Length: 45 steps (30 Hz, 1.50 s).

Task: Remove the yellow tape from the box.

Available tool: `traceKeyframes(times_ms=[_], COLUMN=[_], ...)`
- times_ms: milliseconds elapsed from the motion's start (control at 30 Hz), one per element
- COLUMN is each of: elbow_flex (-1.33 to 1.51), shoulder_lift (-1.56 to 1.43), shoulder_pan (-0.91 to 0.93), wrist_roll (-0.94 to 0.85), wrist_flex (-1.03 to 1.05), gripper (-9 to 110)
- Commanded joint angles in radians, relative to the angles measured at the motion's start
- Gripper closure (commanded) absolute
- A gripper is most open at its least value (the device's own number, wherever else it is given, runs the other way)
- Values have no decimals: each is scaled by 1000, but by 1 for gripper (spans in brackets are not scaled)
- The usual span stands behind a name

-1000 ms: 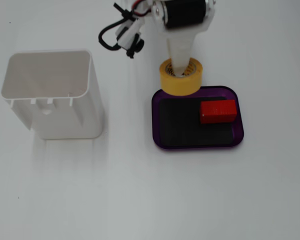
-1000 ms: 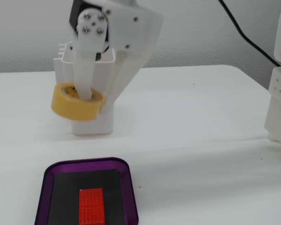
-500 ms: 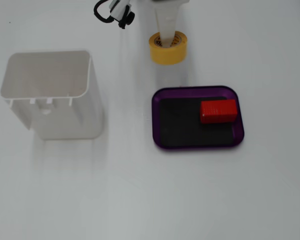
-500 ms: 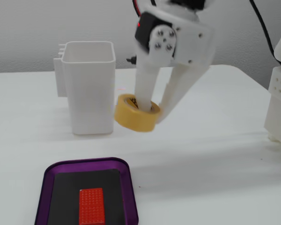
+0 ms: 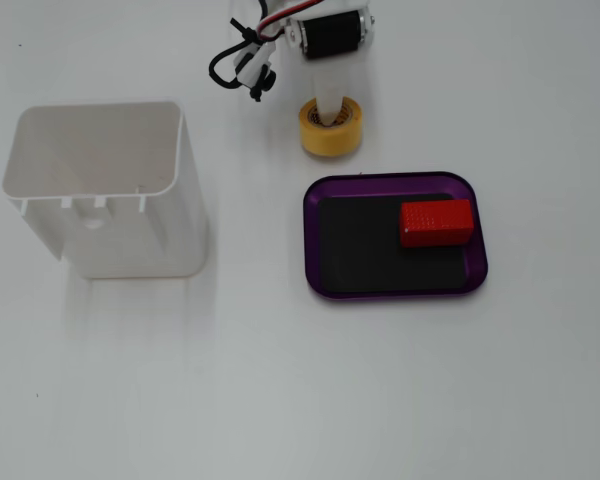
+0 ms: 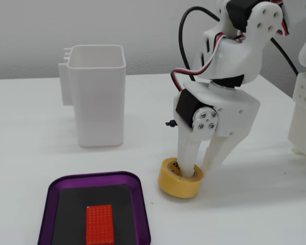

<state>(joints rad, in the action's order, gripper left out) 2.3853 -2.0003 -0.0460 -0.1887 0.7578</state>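
Observation:
The yellow tape (image 5: 332,138) (image 6: 178,182) sits low at the table surface, slightly tilted, just outside the box's rim. The box (image 5: 311,240) (image 6: 94,176) is a shallow purple tray with a black floor. In it lies a red block (image 5: 436,222) (image 6: 100,230). My gripper (image 5: 329,108) (image 6: 198,170) comes down from above and is shut on the tape's wall. One white finger (image 6: 185,155) goes through the ring's hole and the other stands outside it. Whether the tape rests fully on the table I cannot tell.
A tall white open-topped container (image 5: 105,190) (image 6: 97,97) stands on the table well away from the tray. A white structure (image 6: 303,112) stands at the right edge in a fixed view. The arm's cable (image 5: 242,68) loops near the gripper.
The gripper carried the tape away from above the tray's rim, then lowered it to the table beside the tray. The red block and the container stayed put.

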Motion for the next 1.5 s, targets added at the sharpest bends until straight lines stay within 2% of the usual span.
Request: traceKeyframes(times_ms=[0,167,433,700,833,1267,1367,1467], elbow_flex=[18,12,-98,-170,-146,486,606,655], shoulder_lift=[-14,-23,-98,-431,-657,-1410,-1482,-1448], shoulder_pan=[2,-3,-3,-5,-5,9,2,0], wrist_roll=[2,2,6,6,6,3,11,106], wrist_flex=[-26,-12,152,356,390,410,402,399], gripper=[102,98,83,82,82,82,82,82])
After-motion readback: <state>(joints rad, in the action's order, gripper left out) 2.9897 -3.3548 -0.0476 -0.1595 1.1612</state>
